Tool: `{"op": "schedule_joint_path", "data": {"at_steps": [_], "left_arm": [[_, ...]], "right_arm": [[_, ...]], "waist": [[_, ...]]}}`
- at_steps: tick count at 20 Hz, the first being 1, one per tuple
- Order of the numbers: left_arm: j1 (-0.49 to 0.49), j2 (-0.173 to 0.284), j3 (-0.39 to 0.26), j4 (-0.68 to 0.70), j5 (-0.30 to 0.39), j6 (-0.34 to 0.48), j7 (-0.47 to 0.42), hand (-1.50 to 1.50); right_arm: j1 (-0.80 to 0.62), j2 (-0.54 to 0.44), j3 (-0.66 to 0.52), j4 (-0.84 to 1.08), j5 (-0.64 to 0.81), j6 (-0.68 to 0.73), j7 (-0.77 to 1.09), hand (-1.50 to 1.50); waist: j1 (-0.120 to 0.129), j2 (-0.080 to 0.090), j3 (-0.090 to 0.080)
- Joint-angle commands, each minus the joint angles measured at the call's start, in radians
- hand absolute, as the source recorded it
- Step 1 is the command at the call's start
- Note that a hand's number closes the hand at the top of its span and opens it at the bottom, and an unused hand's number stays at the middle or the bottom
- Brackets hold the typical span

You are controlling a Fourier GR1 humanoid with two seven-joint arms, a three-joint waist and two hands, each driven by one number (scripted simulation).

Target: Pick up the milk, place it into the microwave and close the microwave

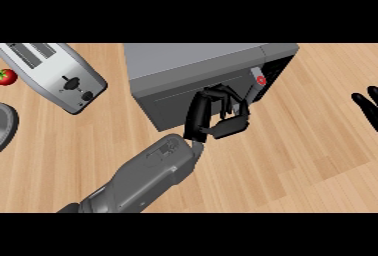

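My left hand is up against the dark grey front of the boxy grey microwave, which stands across the middle of the pale wooden counter. Its fingers are curled with nothing in them that I can see, and their knuckles and tips sit on the door panel, just left of the strip that carries the round red button. I cannot see the milk anywhere. It is not on the bare counter and not in either hand, so I judge it is already inside, behind that door. The door looks flush or very nearly flush with the body, though from this steep angle I cannot tell whether it has latched. What matters for the next move is direction: the door face lies straight ahead of my left palm, away from me and a little to the left, so any last push should go squarely into the panel, not along it. My right hand rests unclenched at the right edge, well apart from the microwave, so the left is the nearer one.
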Motion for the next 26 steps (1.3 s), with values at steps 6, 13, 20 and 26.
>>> {"op": "schedule_joint_path", "data": {"at_steps": [6, 13, 20, 26], "left_arm": [[-0.085, 0.001, 0.054, 0.100, 0.054, -0.026, -0.038, 1.50], [-0.091, 0.001, 0.049, 0.115, 0.082, -0.019, -0.079, 1.50], [-0.081, 0.001, 0.037, 0.127, 0.117, -0.022, -0.112, 1.50], [-0.091, 0.001, 0.027, 0.135, 0.137, -0.018, -0.133, 1.50]], "right_arm": [[-0.027, -0.035, -0.020, -0.006, -0.056, -0.015, 0.038, -1.50], [-0.047, -0.056, -0.040, -0.006, -0.095, -0.026, 0.053, -1.50], [-0.041, -0.081, -0.045, -0.015, -0.131, -0.026, 0.083, -1.50], [-0.053, -0.103, -0.058, -0.010, -0.167, -0.022, 0.096, -1.50]], "waist": [[-0.009, 0.014, -0.001], [-0.012, 0.017, 0.000], [-0.022, 0.015, 0.000], [-0.025, 0.018, 0.002]]}}
